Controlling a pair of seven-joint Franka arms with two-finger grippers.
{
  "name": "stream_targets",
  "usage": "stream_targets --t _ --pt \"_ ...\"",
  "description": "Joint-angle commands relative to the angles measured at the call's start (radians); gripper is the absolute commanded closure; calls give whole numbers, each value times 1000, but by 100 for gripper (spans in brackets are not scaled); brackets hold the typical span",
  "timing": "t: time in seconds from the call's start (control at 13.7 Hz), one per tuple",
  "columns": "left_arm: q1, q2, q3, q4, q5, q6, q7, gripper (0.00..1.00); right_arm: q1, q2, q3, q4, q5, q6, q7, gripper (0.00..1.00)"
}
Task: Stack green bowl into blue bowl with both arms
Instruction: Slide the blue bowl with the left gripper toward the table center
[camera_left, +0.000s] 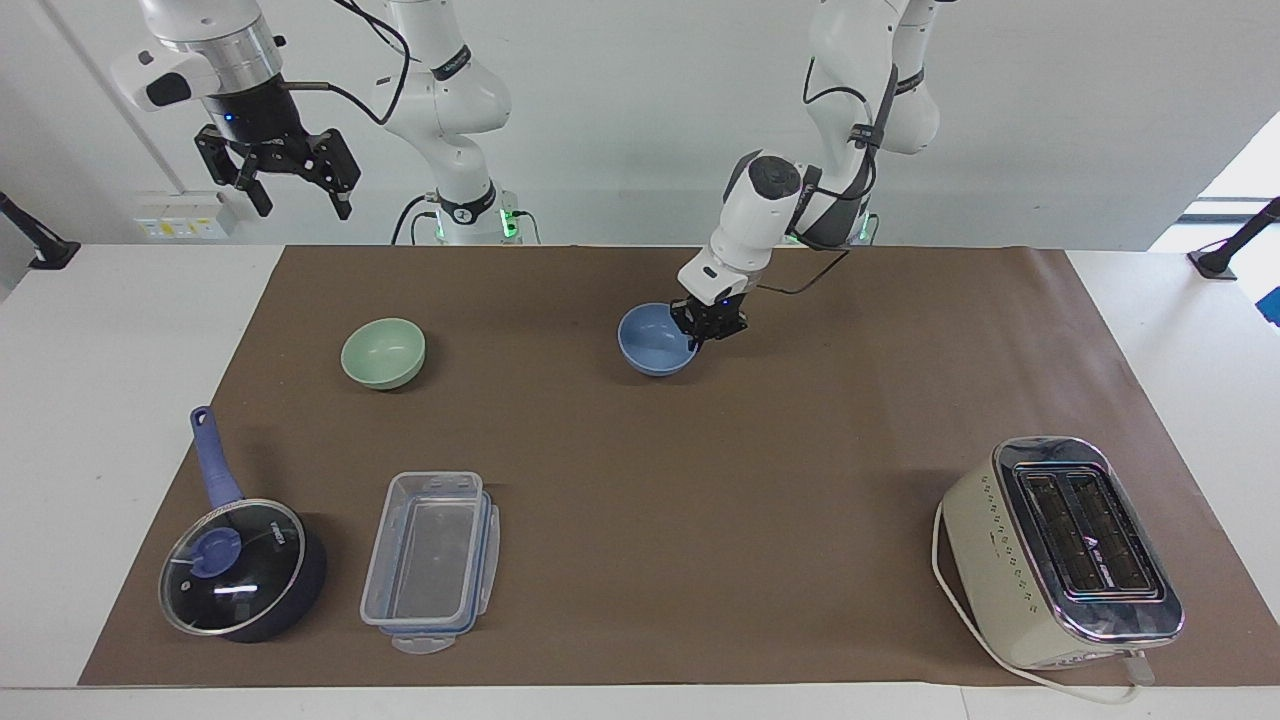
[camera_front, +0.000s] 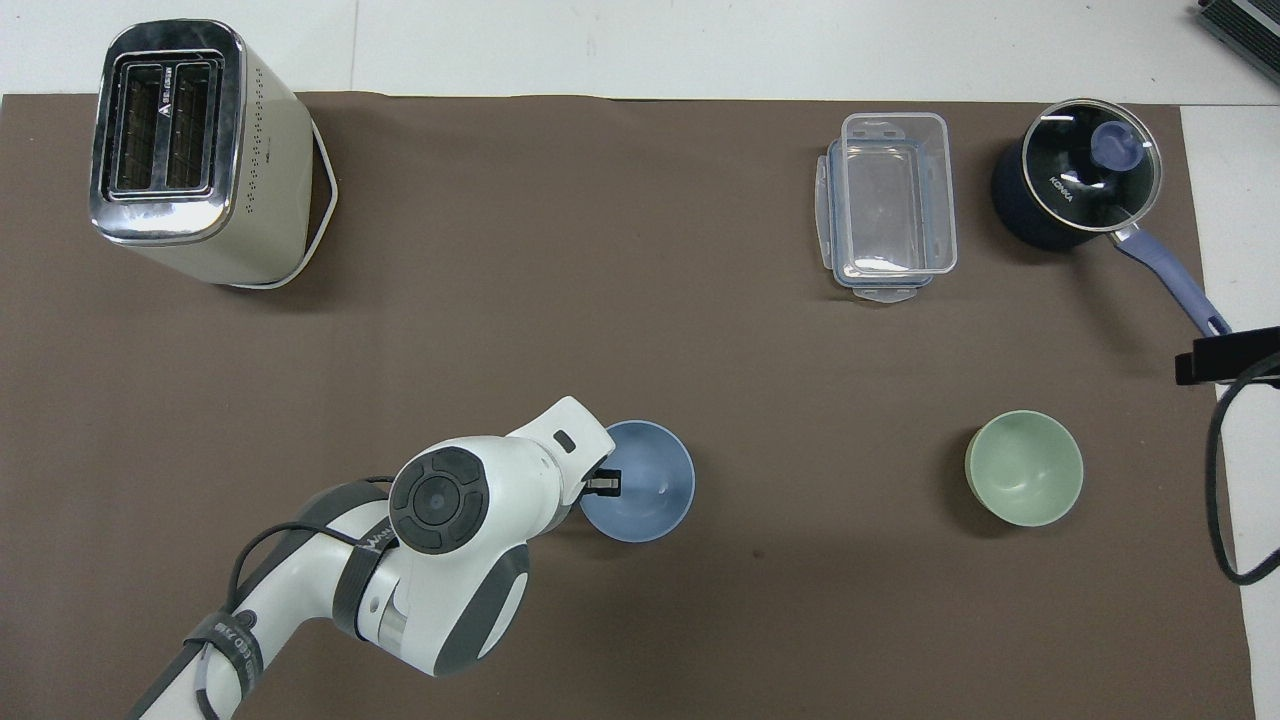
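**So far: blue bowl gripped, stacking not done**

The left gripper (camera_left: 700, 338) is clamped on the rim of the small round matte periwinkle-blue bowl (camera_left: 652, 342) at mid-table. The right gripper (camera_left: 290, 190) waits raised, jaws apart. The small pale mint-green bowl (camera_left: 382, 352) sits untouched toward the right arm's end.

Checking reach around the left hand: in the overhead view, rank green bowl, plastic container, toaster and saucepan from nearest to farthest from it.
From the left hand, shut on the periwinkle-blue bowl's rim:
1. Clear plastic container, farther from the robots.
2. Pale mint-green bowl, toward the right arm's end; close to the container's rank.
3. Cream toaster, left arm's end.
4. Dark-blue glass-lidded saucepan.
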Motion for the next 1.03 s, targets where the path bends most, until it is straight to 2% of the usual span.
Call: stream_targets --t 0.0,0.07,0.44,0.59,0.81,0.95 --pt "-35 7 19 -5 -11 22 -5 100 -8 -11 5 -13 1 6 -22 0" --pt "-35 7 19 -4 -11 21 -6 92 -8 -11 4 -13 1 6 -22 0" --pt "-17 16 22 12 -11 19 4 35 -8 -11 4 -13 1 6 -22 0" --pt "8 19 26 27 -5 11 17 0 -8 -11 5 -13 1 6 -22 0" --pt "32 7 33 53 18 1 49 0 -8 -11 5 -13 1 6 -22 0" --pt "78 -4 33 100 79 -73 50 0 -8 -11 5 -13 1 6 -22 0"
